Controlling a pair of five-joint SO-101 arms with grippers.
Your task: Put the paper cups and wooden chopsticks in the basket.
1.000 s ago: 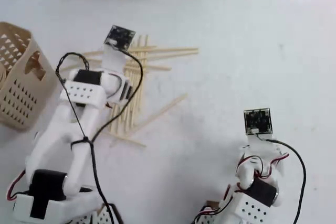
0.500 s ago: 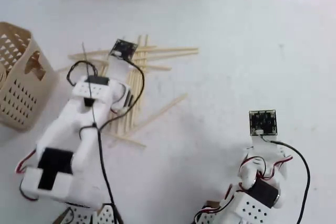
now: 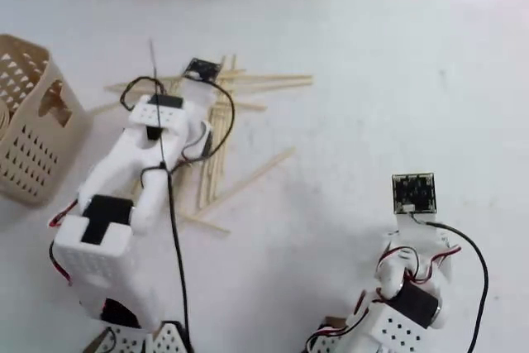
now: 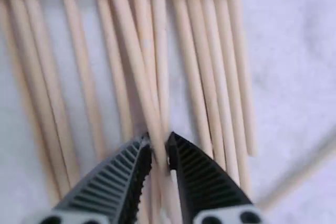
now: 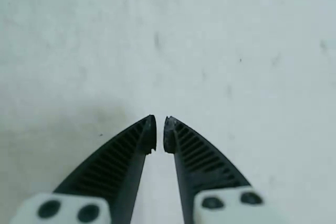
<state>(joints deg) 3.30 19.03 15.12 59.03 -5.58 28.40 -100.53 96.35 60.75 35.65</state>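
At the far left edge of the high view the basket (image 3: pixel 33 134) stands upright on the table (image 3: pixel 388 80). Right of it, in the upper left, the chopsticks (image 3: pixel 256 83) lie in a loose heap. The left gripper (image 4: pixel 157 148) is down among them, jaws narrowed to a slit with one chopstick (image 4: pixel 137 72) pinched between. The sticks look light, stiff and smooth, likely to swivel, so a hold near mid-length seems best. At lower right, the right gripper (image 5: pixel 160 132) hangs over bare table, jaws almost touching, holding nothing.
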